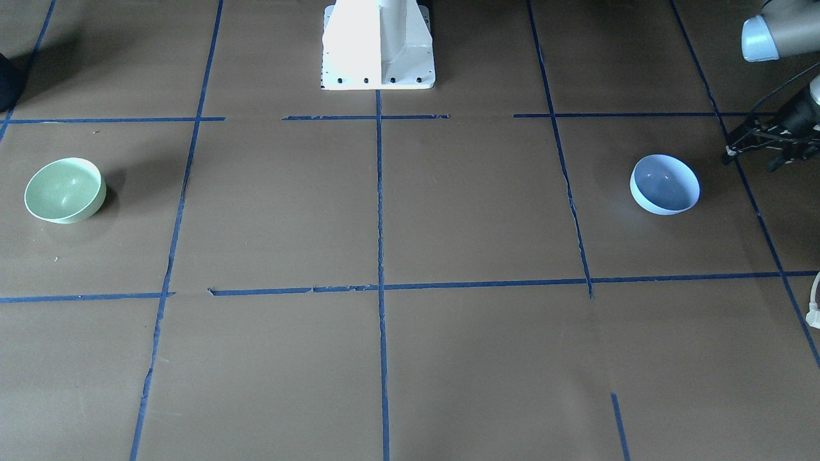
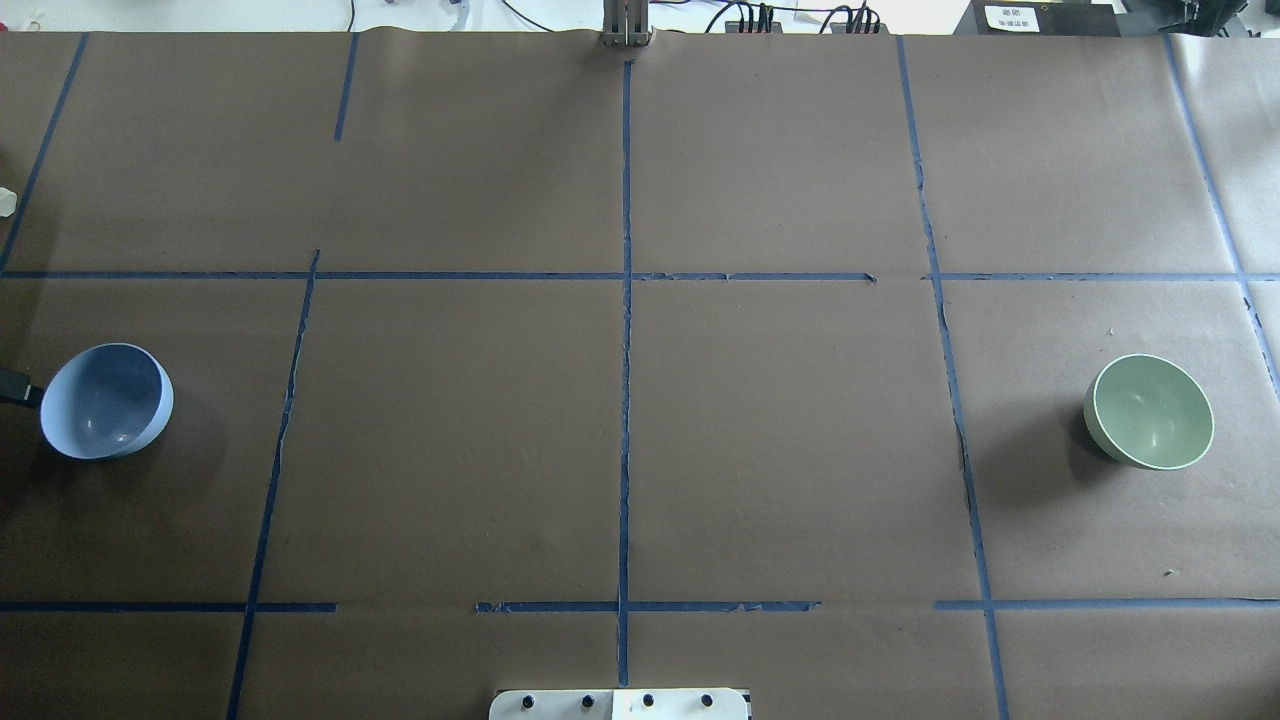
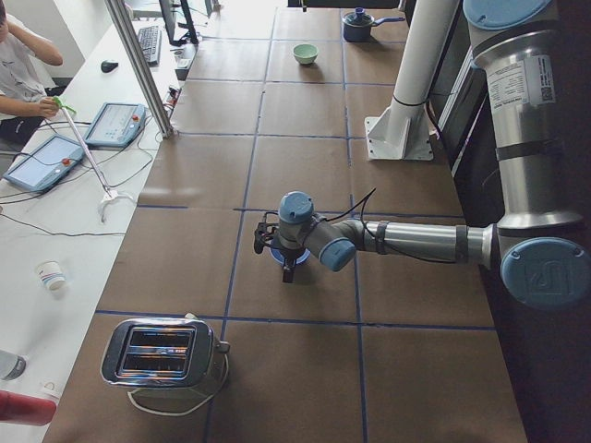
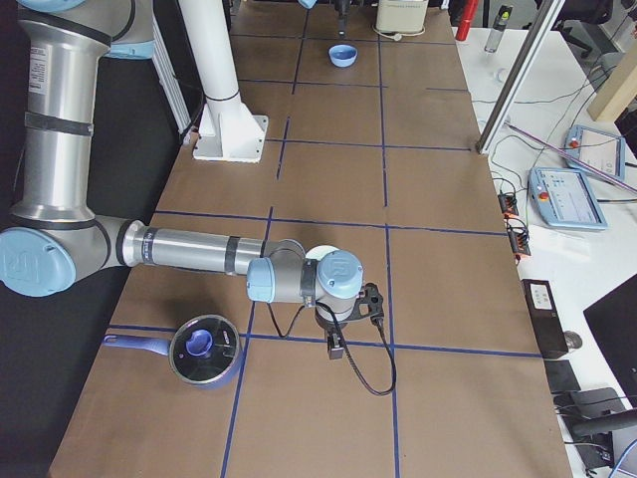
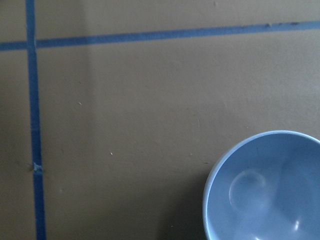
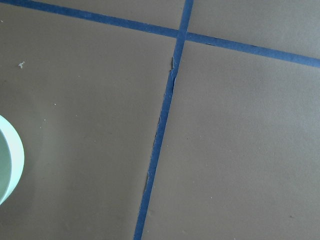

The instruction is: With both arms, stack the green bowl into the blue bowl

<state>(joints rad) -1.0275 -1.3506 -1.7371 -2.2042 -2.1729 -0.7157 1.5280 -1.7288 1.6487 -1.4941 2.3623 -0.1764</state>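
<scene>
The green bowl [image 1: 64,190] stands upright on the table on the robot's right side [image 2: 1150,411]; only its rim edge shows in the right wrist view [image 6: 10,165]. The blue bowl [image 1: 665,184] stands upright on the robot's left side [image 2: 105,400] and fills the lower right corner of the left wrist view [image 5: 265,192]. My left gripper [image 1: 751,160] hovers beside the blue bowl on its outer side, with the jaws apart and empty. My right gripper [image 4: 336,344] hangs near the green bowl, and it is open.
The white pedestal base [image 1: 378,48] stands at the robot's edge of the table. A toaster [image 3: 162,355] sits at the table's left end beyond the blue bowl. A blue lidded pot [image 4: 204,351] sits at the right end near the right arm. Blue tape lines grid the brown surface.
</scene>
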